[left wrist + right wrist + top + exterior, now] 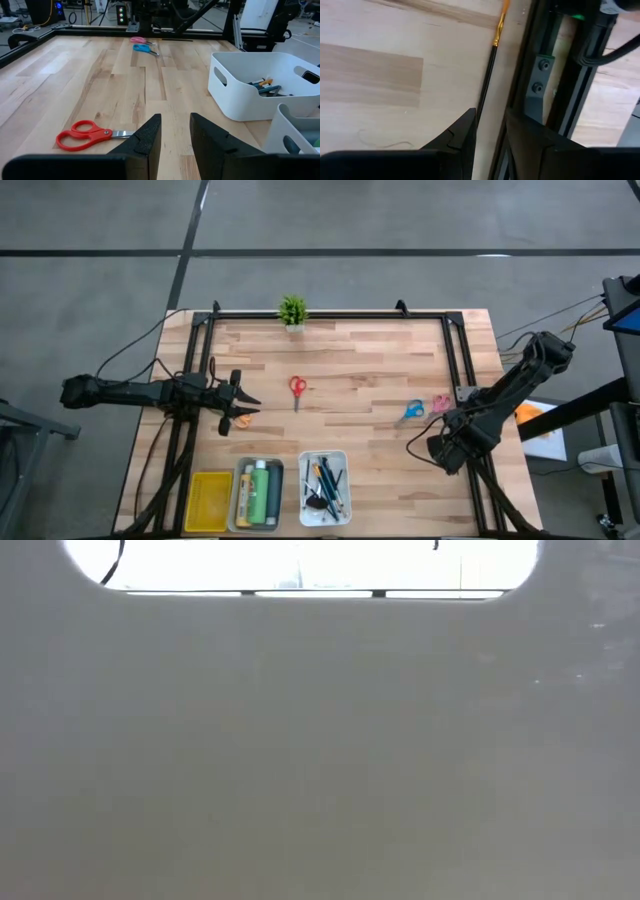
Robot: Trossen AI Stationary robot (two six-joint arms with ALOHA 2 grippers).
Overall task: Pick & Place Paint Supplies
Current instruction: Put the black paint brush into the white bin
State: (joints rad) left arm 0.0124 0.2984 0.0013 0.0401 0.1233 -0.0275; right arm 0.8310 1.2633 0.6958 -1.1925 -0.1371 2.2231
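- Yellow tray [210,500]: near edge of the tabletop [360,370], left-most of three; looks empty.
- Grey tray [258,495]: just beside it, holds bottles [262,492]. I count about two, a green one and a yellowish one; exact count unclear.
- White tray [325,487]: next along, holds several dark brushes/pencils [328,480]. Too tangled to count.
- So bottles and most thin tools look placed already. Judgement: well past halfway.
- Right hand [489,131]: low at the right near corner, by the frame rail. Fingers slightly apart, nothing between them.
- Brush [492,60]: dark handle, gold ferrule, lies on the wood along the rail, running straight ahead from the right fingers. One more item left to place.
- Left hand [175,132]: raised over the left edge, mid-depth. Fingers a narrow gap apart, holding nothing.
- Orange scissors [241,418]: something small and orange sits right at the left fingertips in the high view; I take it for scissors, not sure.
- Red scissors [85,135]: flat on the wood, centre, just beyond and to the side of the left hand.
- Blue scissors [411,411] and pink scissors [441,402]: side by side, right of centre, near the right arm.
- Scissors count: three clear, maybe four. None in a tray.
- Left to do: all scissors plus the one brush; yellow tray probably takes the scissors.
- Plant [292,310]: one, far edge, centre. Not part of the job.
- Low view is blocked by something pale; no use.
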